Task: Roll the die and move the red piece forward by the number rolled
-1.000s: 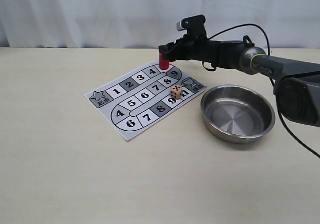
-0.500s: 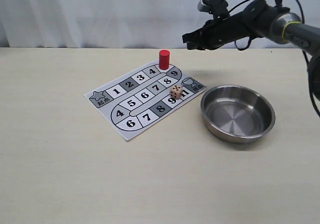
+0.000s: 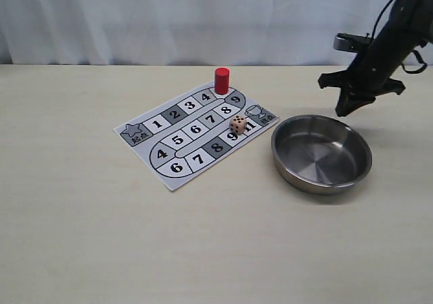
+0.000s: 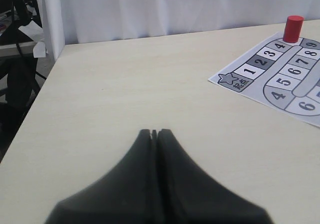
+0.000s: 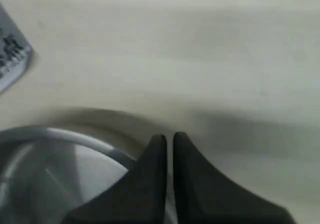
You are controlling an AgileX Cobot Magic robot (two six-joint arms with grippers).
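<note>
Above steel bowl (image 3: 279, 160), right claw (image 3: 343, 110) angled downward

left claw (image 4: 154, 133) closed, over table (image 4: 125, 84) | red piece (image 4: 293, 28) upright on numbered board (image 4: 260, 79), beside square 4

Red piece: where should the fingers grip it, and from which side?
Take the red piece by its curved side wall near the top, coming down from above. It stands upright at the far end of the board, sides free; the die sits apart.
</note>
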